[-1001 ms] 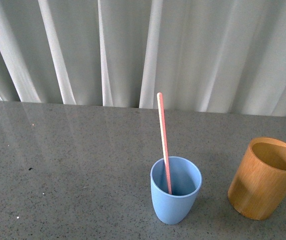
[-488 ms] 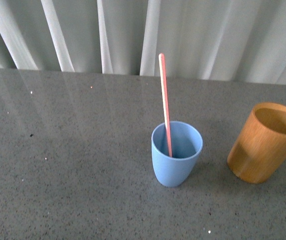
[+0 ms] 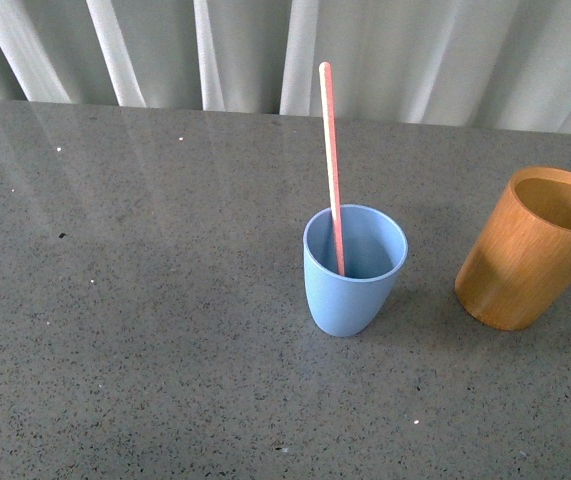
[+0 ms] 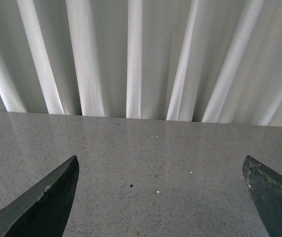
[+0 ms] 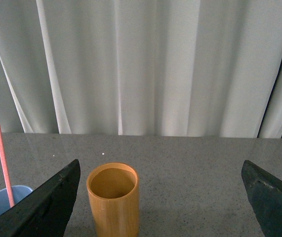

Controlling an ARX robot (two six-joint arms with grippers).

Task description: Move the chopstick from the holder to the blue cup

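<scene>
Chopstick [image 3: 332,170] upright inside blue cup [image 3: 353,275]

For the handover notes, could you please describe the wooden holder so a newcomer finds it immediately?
On the grey speckled table before the white curtain, two cups stand. The holder is the right one: an empty orange-brown cylinder, unlike the blue cup holding the chopstick.

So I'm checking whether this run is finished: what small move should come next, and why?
Probably none beyond holding both arms back. The chopstick already stands in the blue cup, leaning on its rim, and the holder looks empty in the right wrist view. The left end effector and right end effector are both open, holding nothing.
</scene>
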